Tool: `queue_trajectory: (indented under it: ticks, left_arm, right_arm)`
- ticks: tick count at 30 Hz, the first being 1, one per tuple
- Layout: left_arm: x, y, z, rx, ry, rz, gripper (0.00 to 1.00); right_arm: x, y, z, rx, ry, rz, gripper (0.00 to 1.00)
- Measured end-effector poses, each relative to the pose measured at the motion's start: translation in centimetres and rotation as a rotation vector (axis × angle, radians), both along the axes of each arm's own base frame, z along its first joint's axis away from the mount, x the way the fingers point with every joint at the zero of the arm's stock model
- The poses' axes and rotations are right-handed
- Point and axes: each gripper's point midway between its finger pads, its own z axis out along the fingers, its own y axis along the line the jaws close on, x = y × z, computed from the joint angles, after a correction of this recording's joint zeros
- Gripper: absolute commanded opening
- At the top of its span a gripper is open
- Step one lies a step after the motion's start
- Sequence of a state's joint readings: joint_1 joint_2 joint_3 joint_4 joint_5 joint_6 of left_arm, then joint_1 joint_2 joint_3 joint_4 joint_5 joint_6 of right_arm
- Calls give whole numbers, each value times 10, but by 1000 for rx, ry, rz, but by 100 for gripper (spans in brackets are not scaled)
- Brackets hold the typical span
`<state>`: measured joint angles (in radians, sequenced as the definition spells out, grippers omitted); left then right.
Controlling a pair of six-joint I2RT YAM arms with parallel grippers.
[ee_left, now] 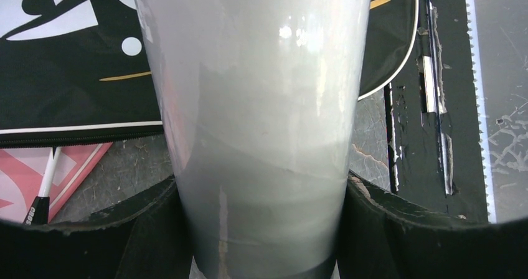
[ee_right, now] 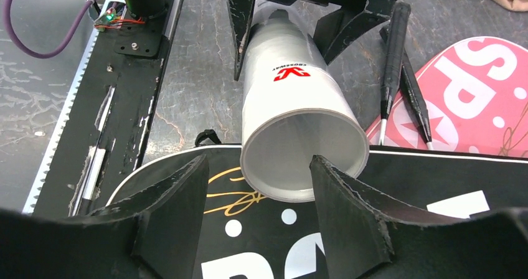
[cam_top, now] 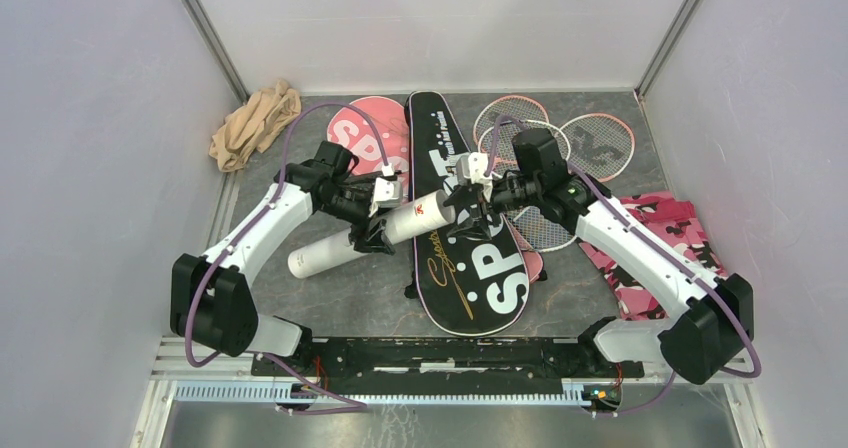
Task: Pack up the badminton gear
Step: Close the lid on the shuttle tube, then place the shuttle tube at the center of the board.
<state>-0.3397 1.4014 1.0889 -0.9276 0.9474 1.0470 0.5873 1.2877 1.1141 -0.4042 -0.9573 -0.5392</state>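
Left gripper (ee_left: 261,189) is clamped round the white tube (ee_left: 261,73); right gripper (ee_right: 258,167), fingers apart, faces its open mouth just ahead, black bag (ee_right: 398,179) beneath.

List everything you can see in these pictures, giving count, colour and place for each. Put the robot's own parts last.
white tube: one, white with a red logo, lying across the middle, open end over the black bag
black bag: one, black with white SPORT lettering, centre
pink bag: one, pink with white lettering, far side, left of the black bag
rackets: at least three heads, pink frames, far right, overlapping
beige cloth: one, far left corner
camouflage cloth: one, pink, black and white, right side
table: one, grey
left gripper: one, black, closed around the white tube
right gripper: one, black, open at the tube's mouth
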Motion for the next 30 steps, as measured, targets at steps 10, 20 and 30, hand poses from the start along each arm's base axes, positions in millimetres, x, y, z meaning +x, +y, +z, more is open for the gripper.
queue_trajectory:
  ticks: [10, 20, 30]
  left_arm:
    - [-3, 6, -8, 36, 20, 11, 9]
    - [18, 19, -12, 153, -64, 75, 14]
    - [47, 112, -32, 421, -77, 312, 18]
  right_arm:
    - [1, 4, -11, -25, 21, 1, 71]
    - [45, -39, 2, -56, -36, -207, 87]
    - [58, -82, 12, -87, -132, -369, 88]
